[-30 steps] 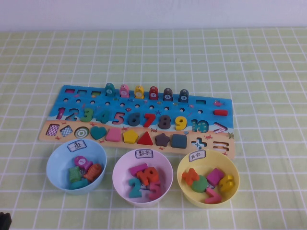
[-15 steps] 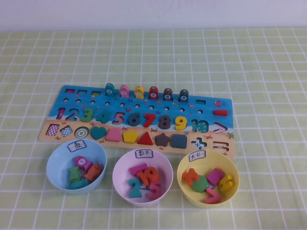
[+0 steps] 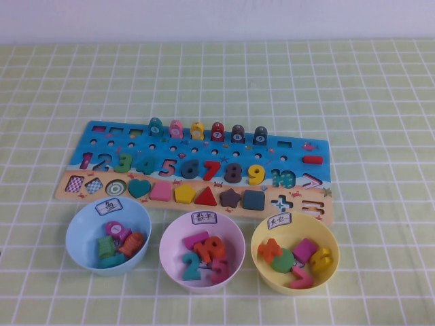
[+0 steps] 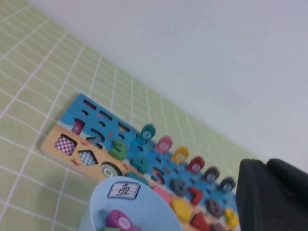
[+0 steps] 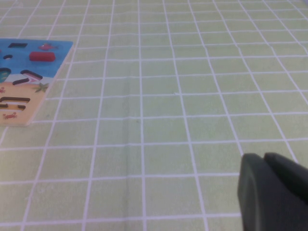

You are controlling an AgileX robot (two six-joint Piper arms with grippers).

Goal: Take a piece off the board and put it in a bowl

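The green "3" (image 3: 122, 161) sits in its slot on the board (image 3: 292, 153), third in the row of numerals. It also shows in the left wrist view (image 4: 118, 149). The pink bowl (image 3: 234, 234) stands in front of the board's middle, with a white label (image 3: 204, 217) on its rim and several numerals inside. Neither gripper shows in the high view. My left gripper (image 4: 267, 163) is shut and empty, hanging above the table near the blue bowl, short of the board. My right gripper (image 5: 263, 156) is shut and empty over bare cloth to the right of the board (image 5: 19, 62).
A light blue bowl (image 3: 81, 231) with pieces stands left of the pink one, and a yellow bowl (image 3: 329, 234) with pieces stands right of it. Ringed pegs (image 3: 197, 129) stand along the board's far edge. A green checked cloth covers the table.
One second ago a dark tip of the left arm showed at the high view's bottom left corner. It has since dropped out of view. Board and bowls have not moved.
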